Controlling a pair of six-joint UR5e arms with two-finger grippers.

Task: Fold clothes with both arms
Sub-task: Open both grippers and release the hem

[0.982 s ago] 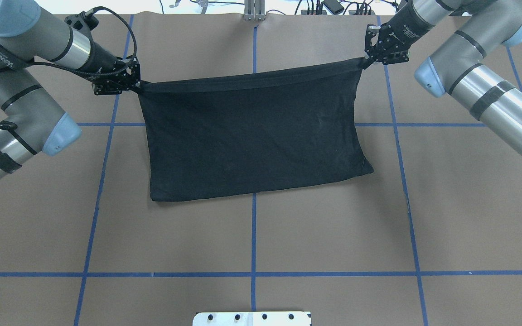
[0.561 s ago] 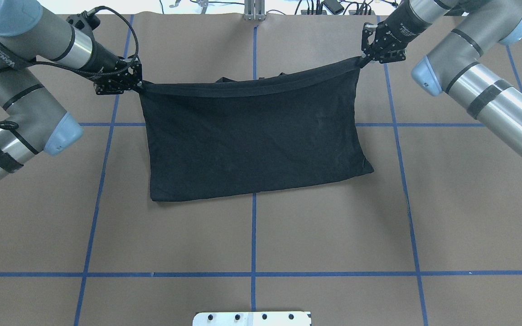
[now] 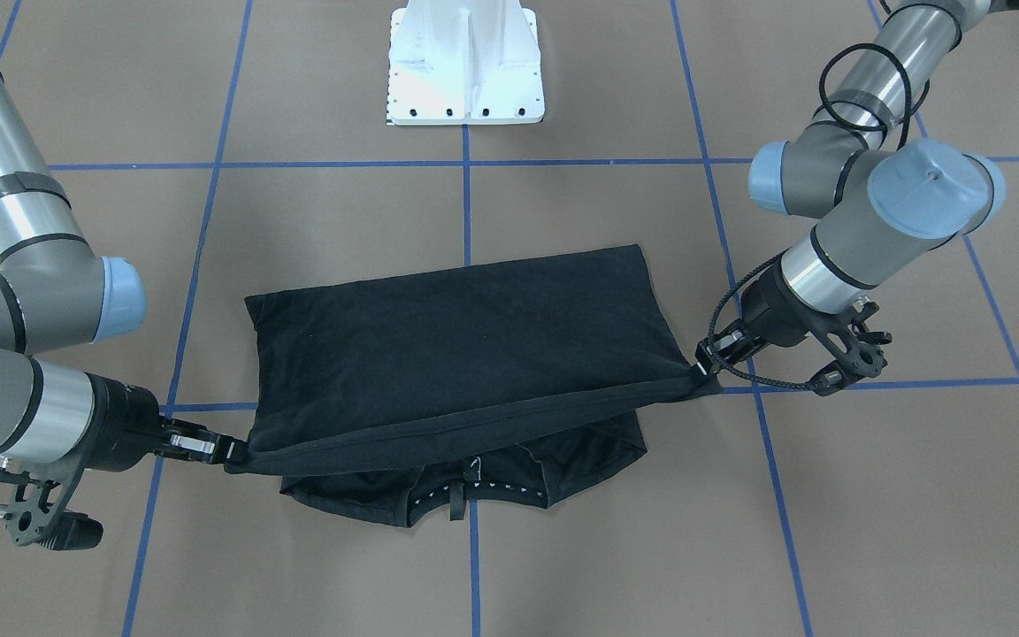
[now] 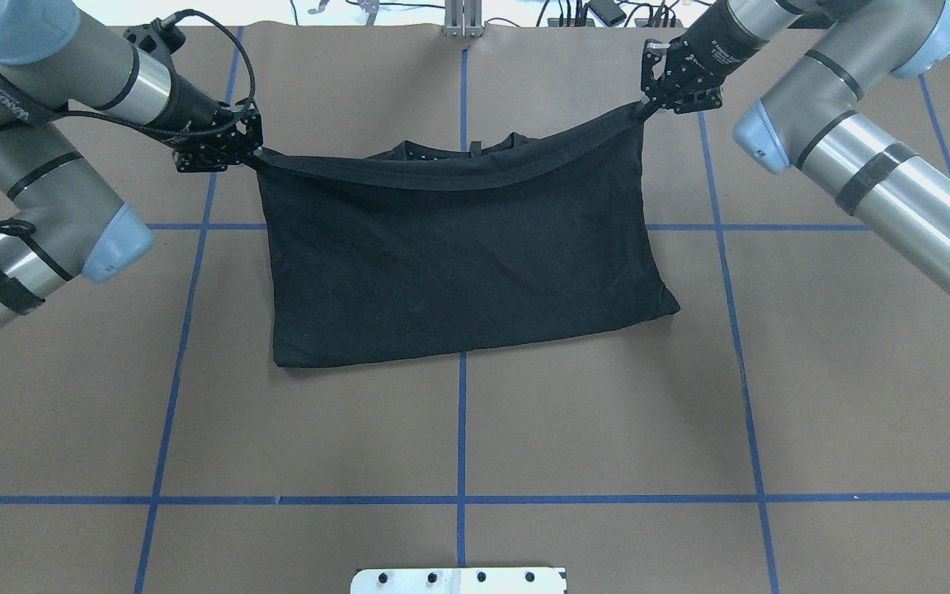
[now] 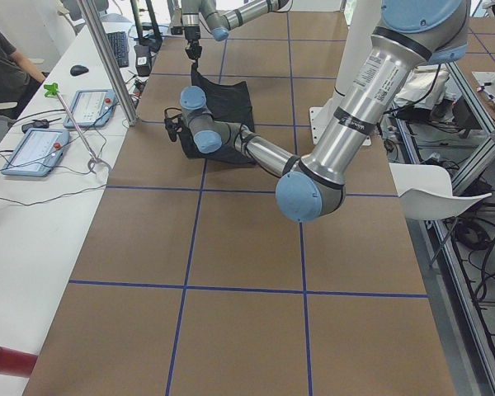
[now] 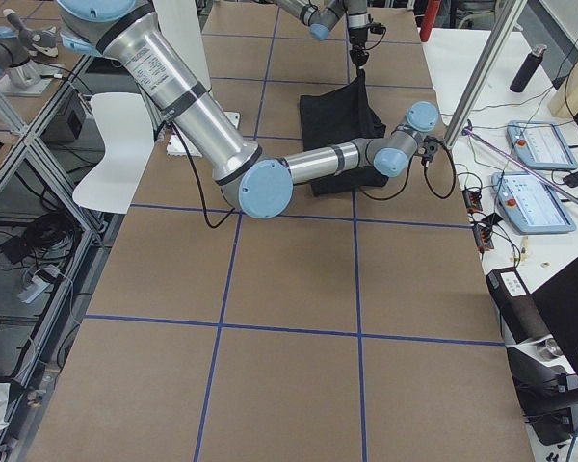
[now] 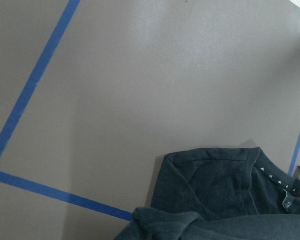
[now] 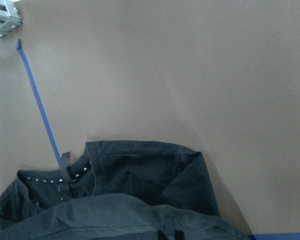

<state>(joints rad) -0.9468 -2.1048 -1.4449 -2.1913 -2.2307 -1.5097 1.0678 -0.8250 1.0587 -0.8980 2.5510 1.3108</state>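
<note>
The black T-shirt (image 4: 458, 256) lies folded on the brown table with its plain side up; its logo is hidden. It also shows in the front view (image 3: 465, 354). My left gripper (image 4: 251, 153) is shut on the shirt's far left corner, also in the front view (image 3: 695, 376). My right gripper (image 4: 646, 106) is shut on the far right corner, also in the front view (image 3: 231, 453). Both hold the far edge slack a little above the table. Under it the collar part (image 3: 461, 495) lies flat; it shows in the left wrist view (image 7: 225, 190) and right wrist view (image 8: 115, 185).
The white base pedestal (image 3: 465, 62) stands at the table's near edge. Blue tape lines (image 4: 462, 429) cross the brown table cover (image 4: 607, 412). Cables and a metal post (image 4: 463, 21) sit past the far edge. Tablets (image 5: 33, 153) lie on a side bench.
The right gripper has moved a little inward, the left one hardly at all. The collar part now shows beyond the lifted edge.
</note>
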